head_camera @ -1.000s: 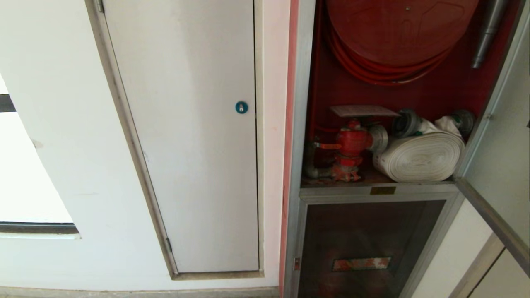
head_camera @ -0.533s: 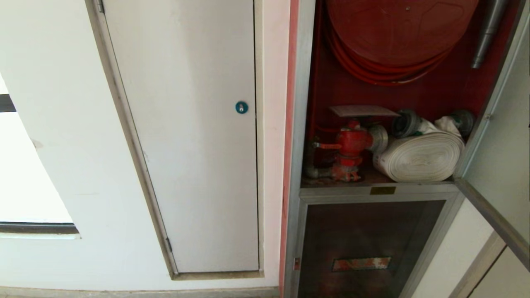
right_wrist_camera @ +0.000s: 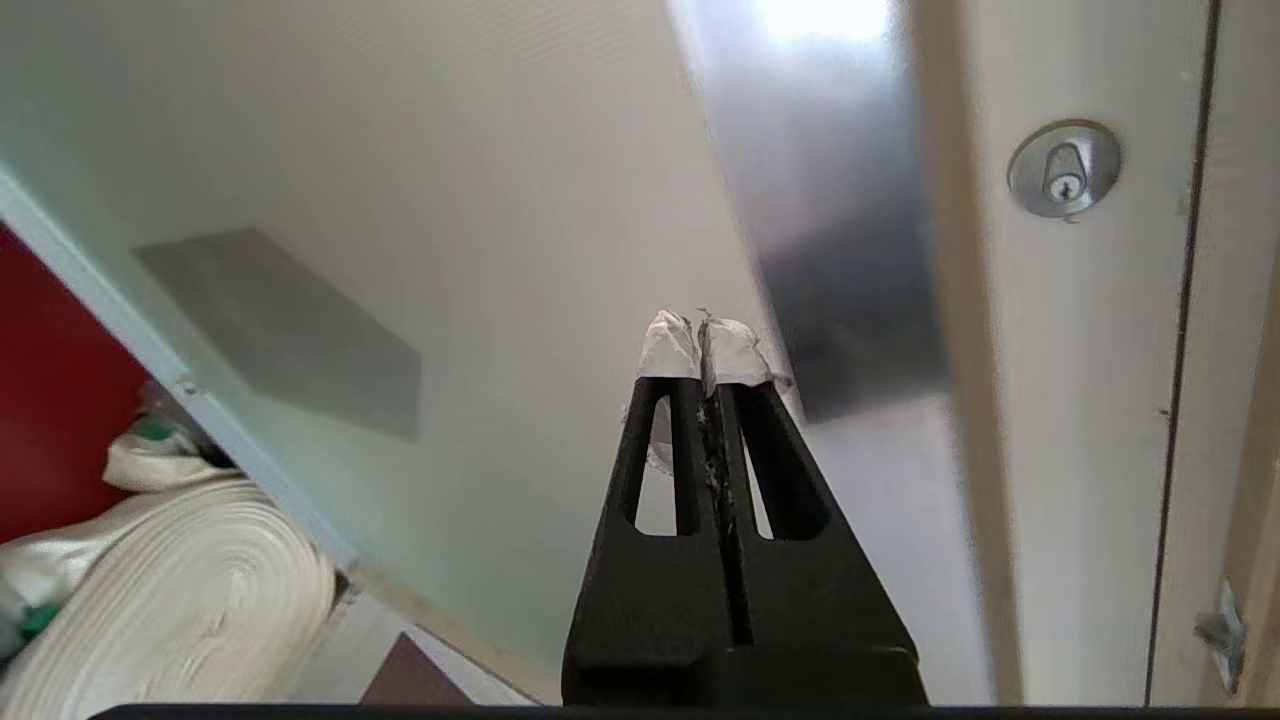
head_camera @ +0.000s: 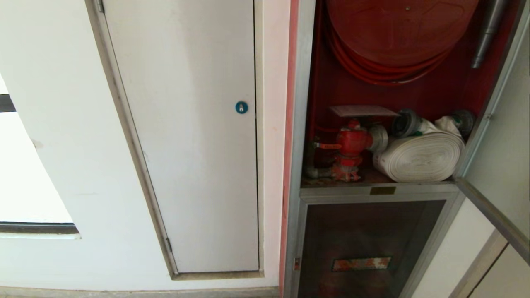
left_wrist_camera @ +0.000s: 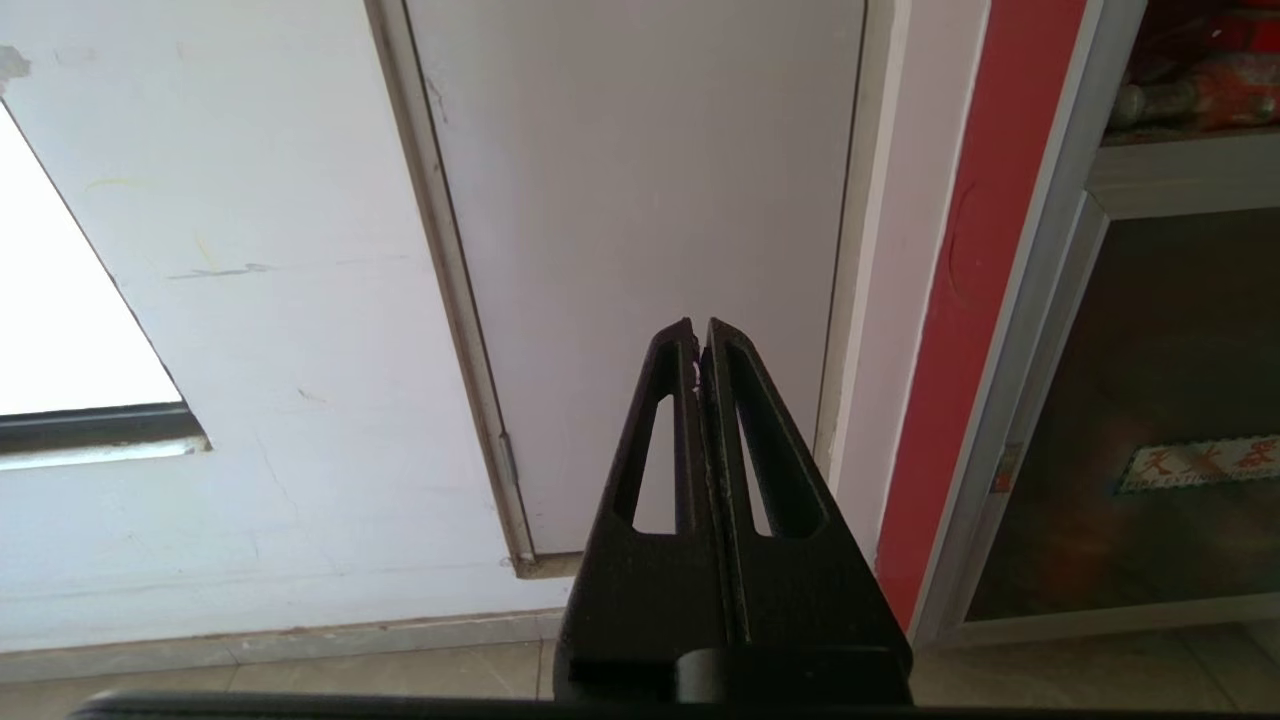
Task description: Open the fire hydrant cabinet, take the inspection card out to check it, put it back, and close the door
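- Door moved slightly wider open in the head view over the last second: fire hydrant cabinet (head_camera: 385,95) stands open, door (head_camera: 492,215) swung out right, inspection card (head_camera: 362,110) flat atop the red valve (head_camera: 352,142).
- Right gripper (right_wrist_camera: 703,345) closed, empty, facing the door's inner side; card apparently returned, closing likely next.
- Left gripper (left_wrist_camera: 698,338) closed, parked.
- Both arms outside the head view; card print unreadable.
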Robot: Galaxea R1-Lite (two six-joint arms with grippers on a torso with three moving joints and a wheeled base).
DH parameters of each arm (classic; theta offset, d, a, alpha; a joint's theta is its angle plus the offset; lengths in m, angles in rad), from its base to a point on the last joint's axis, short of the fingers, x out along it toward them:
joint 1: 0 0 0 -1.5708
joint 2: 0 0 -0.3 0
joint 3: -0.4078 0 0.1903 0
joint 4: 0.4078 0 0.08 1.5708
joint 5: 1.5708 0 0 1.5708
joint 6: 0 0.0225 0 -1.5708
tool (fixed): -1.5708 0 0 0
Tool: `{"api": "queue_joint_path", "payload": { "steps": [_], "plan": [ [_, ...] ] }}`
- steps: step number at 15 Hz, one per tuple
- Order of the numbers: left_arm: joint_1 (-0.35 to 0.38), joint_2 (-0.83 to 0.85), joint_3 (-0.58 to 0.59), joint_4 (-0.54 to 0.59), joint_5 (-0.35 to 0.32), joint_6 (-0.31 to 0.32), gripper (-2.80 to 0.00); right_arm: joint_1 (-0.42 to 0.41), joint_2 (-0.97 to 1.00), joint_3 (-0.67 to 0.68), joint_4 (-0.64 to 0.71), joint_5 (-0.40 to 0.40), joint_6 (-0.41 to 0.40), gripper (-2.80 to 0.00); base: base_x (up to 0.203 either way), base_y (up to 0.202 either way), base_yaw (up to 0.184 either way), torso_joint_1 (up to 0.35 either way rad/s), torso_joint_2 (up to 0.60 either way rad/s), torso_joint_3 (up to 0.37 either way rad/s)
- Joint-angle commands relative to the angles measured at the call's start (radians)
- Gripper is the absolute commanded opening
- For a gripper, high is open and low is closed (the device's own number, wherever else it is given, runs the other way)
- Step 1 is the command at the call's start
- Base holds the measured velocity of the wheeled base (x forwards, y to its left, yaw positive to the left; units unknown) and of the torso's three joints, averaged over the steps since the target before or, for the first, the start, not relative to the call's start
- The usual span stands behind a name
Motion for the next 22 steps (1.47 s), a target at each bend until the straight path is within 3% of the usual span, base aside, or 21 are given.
{"api": "queue_joint_path", "payload": {
  "steps": [1, 7, 10, 14, 18, 22],
  "plan": [
    [0.0, 0.0, 0.023, -0.001, -0.001, 0.0, -2.8, -0.079, 0.037, -0.002, -0.003, 0.053, 0.007, -2.8, 0.0, 0.0, 0.0, 0.0, 0.0, 0.0],
    [0.0, 0.0, 0.023, -0.001, -0.001, 0.0, -2.8, -0.093, 0.058, -0.001, -0.007, 0.081, 0.009, -2.8, 0.0, 0.0, 0.0, 0.0, 0.0, 0.0],
    [0.0, 0.0, 0.023, -0.001, 0.0, 0.0, -2.8, -0.058, 0.053, 0.005, -0.007, 0.158, 0.002, -2.8, 0.0, 0.0, 0.0, 0.0, 0.0, 0.0],
    [0.0, 0.0, 0.023, -0.001, 0.0, 0.0, -2.8, 0.123, 0.021, 0.023, 0.004, 0.258, -0.029, -2.8, 0.0, 0.0, 0.0, 0.0, 0.0, 0.0],
    [0.0, 0.0, 0.023, -0.001, -0.001, 0.0, -2.8, 0.391, -0.061, 0.079, 0.067, 0.34, -0.048, -2.8, 0.0, 0.0, 0.0, 0.0, 0.0, 0.0],
    [0.0, 0.0, 0.023, -0.001, -0.001, 0.0, -2.8, 0.45, -0.243, 0.104, 0.205, 0.391, -0.06, -2.8, 0.0, 0.0, 0.0, 0.0, 0.0, 0.0]
  ]
}}
